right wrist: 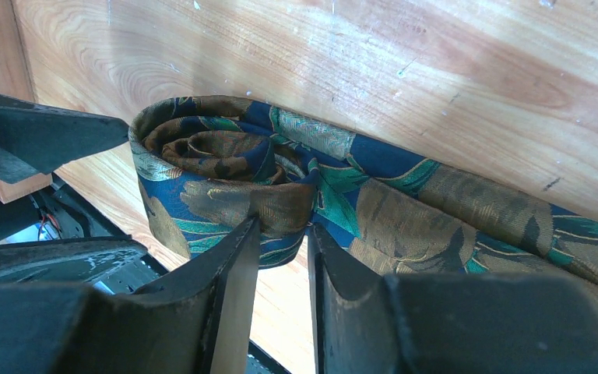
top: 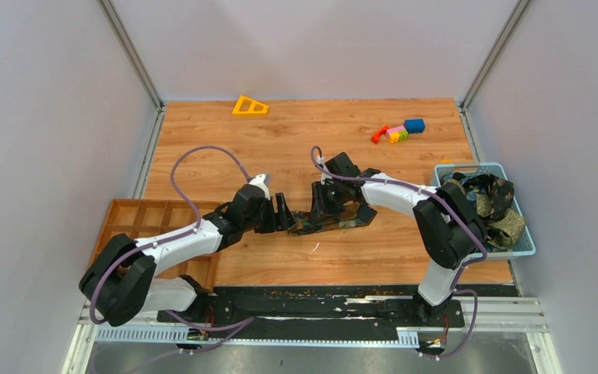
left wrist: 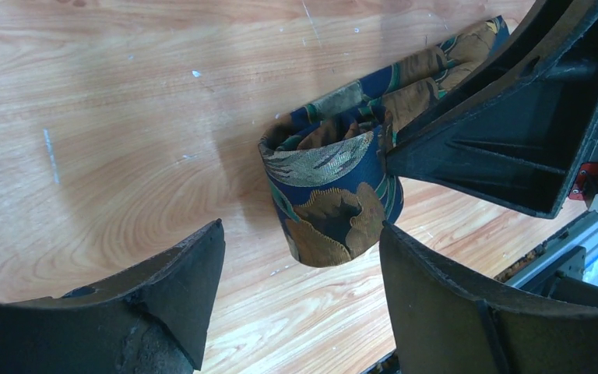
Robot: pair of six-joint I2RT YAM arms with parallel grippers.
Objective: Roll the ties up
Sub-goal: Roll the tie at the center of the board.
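A dark tie [top: 335, 222] with gold, teal and blue pattern lies mid-table, partly rolled at its left end. The roll [left wrist: 331, 195] stands on edge; its unrolled tail [right wrist: 467, 214] runs off to the right. My right gripper [right wrist: 280, 226] is closing on the roll's outer layers, seen in the top view [top: 319, 210] just right of the roll. My left gripper [left wrist: 300, 241] is open, its jaws standing wide just short of the roll, empty; it shows in the top view [top: 284, 212] immediately left of the tie. More ties [top: 490, 204] are piled in the blue basket.
A light blue basket [top: 523, 248] stands at the right edge. A wooden compartment tray [top: 144, 218] sits at the left under my left arm. Colourful toy blocks [top: 397, 131] and a yellow triangle [top: 249, 106] lie at the back.
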